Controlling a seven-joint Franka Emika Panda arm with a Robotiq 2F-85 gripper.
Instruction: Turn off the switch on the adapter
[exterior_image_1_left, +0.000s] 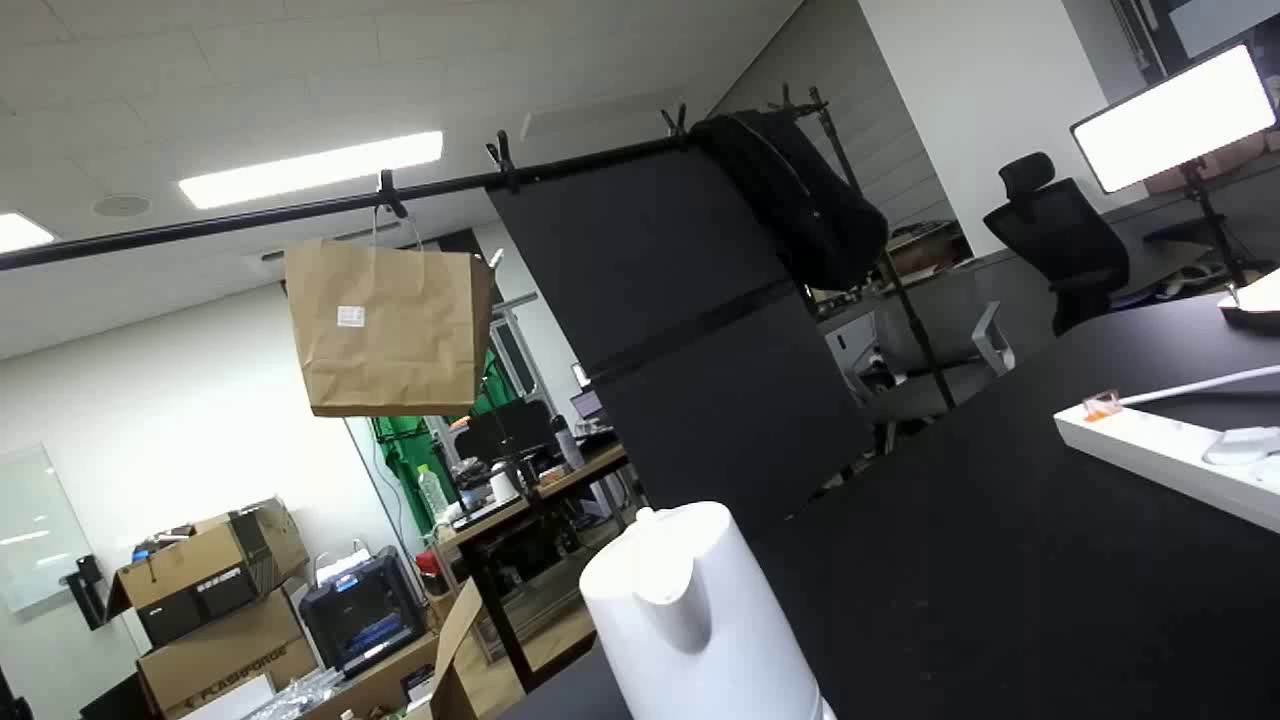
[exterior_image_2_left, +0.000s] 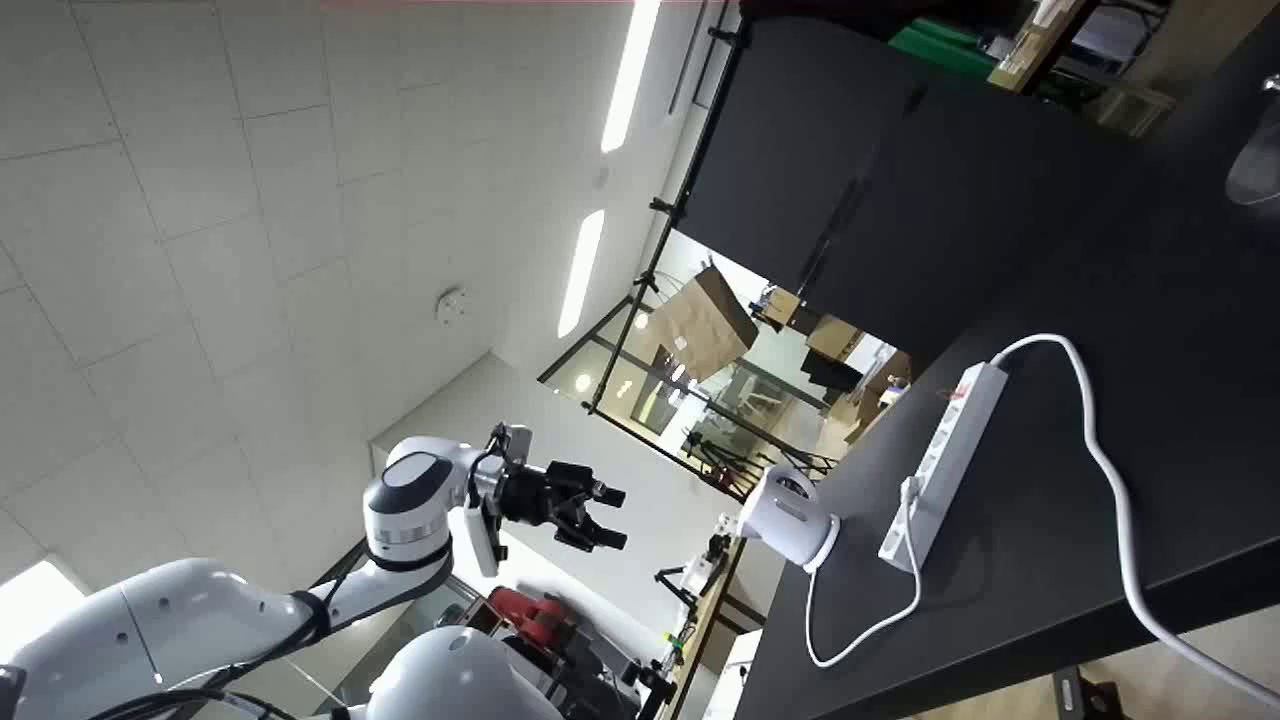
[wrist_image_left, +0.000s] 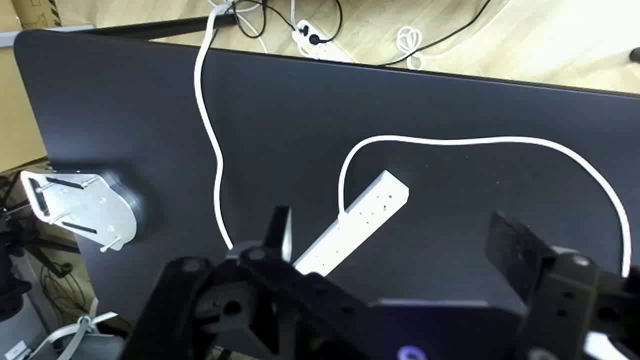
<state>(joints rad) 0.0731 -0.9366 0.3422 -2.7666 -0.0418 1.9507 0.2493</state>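
Observation:
The adapter is a white power strip on the black table. It shows in both exterior views (exterior_image_1_left: 1150, 442) (exterior_image_2_left: 955, 448) and in the wrist view (wrist_image_left: 356, 226). Its orange-red switch (exterior_image_1_left: 1102, 406) sits at the end where the thick white cord enters; it also shows in an exterior view (exterior_image_2_left: 962, 389). In the wrist view that end is hidden behind my gripper's left finger. A white plug (exterior_image_2_left: 910, 490) sits in a socket nearer the far end. My gripper (exterior_image_2_left: 612, 517) is open and empty, high in the air and apart from the strip; its spread fingers frame the wrist view (wrist_image_left: 392, 235).
A white kettle (exterior_image_1_left: 710, 620) stands on the table near the strip, also in an exterior view (exterior_image_2_left: 788, 520); its cord runs to the plug. A thick white cord (exterior_image_2_left: 1098, 450) crosses the table (exterior_image_2_left: 1150, 350). A metal plate-like object (wrist_image_left: 95, 210) stands at the table's left in the wrist view.

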